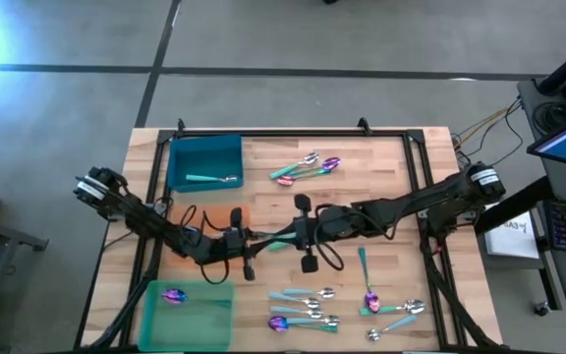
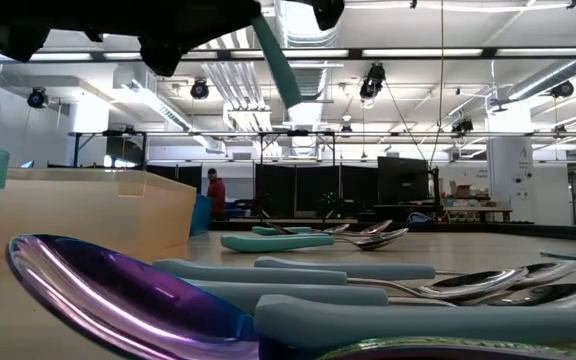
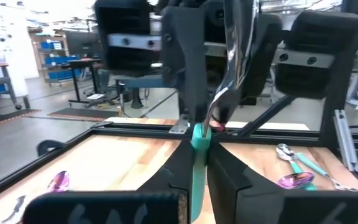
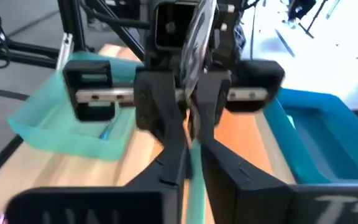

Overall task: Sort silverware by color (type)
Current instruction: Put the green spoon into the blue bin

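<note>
Mid-table handoff: a teal-handled spoon (image 3: 199, 163) sits between both end effectors, up off the wood. The left end effector (image 1: 247, 239) is clenched on one end of it. The right end effector (image 1: 300, 236) pinches the other end, fingers close around the handle. Both arms reach in high from the table's sides and meet nose to nose at the center. More silverware lies in a far cluster (image 1: 306, 167) and a near cluster (image 1: 347, 305) on the table (image 1: 391, 167).
</note>
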Tool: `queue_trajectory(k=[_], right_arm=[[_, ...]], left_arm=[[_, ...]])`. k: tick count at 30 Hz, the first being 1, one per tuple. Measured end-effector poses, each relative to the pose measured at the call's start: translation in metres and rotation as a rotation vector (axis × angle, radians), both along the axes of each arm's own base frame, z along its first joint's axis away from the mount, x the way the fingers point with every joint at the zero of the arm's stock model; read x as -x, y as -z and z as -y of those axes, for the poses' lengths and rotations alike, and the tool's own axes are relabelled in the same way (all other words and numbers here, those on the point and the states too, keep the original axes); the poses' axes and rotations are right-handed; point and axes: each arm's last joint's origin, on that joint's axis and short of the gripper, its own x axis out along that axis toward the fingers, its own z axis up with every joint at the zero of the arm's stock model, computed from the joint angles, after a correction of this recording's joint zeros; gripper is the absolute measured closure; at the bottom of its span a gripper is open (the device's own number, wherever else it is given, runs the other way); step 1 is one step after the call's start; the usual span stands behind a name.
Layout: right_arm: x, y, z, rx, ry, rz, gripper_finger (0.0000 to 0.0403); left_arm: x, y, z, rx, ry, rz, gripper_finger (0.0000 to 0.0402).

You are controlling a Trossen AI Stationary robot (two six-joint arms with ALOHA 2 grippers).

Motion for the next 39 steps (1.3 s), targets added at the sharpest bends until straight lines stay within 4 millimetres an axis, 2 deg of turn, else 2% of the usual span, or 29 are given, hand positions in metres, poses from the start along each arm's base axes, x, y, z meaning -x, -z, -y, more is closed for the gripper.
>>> queue_trajectory(k=[4,8,13,19,27,31,34,39], right_arm=[[0.012,-0.009,0.005,-0.003,0.065,-0.038,0.0322],[0.028,-0.015,0.01,-0.089,0.138,-0.118,0.0293],[0.04,-0.001,0.013,-0.229,0.252,-0.31,0.0283],[0.052,0.022,0.016,-0.34,0.418,-0.536,0.0294],[0.066,0.041,0.014,-0.445,0.594,-0.684,0.0302],[0.075,0.051,0.01,-0.496,0.688,-0.743,0.0303],[0.084,0.061,0.006,-0.539,0.75,-0.813,0.0303],[0.096,0.077,-0.003,-0.647,0.799,-0.918,0.0303]], left_arm=[[0.009,0.003,-0.008,-0.027,-0.063,-0.037,0.0394],[0.025,0.002,-0.024,-0.063,-0.182,-0.093,0.0394],[0.052,0.005,-0.056,-0.089,-0.36,-0.203,0.0394],[0.083,0.008,-0.099,-0.109,-0.547,-0.355,0.0394],[0.119,0.012,-0.154,-0.076,-0.868,-0.581,0.0394],[0.133,0.021,-0.172,0.033,-0.993,-0.64,0.0391],[0.141,0.028,-0.18,0.104,-1.067,-0.68,0.0369],[0.142,0.025,-0.19,0.128,-1.13,-0.674,0.033]])
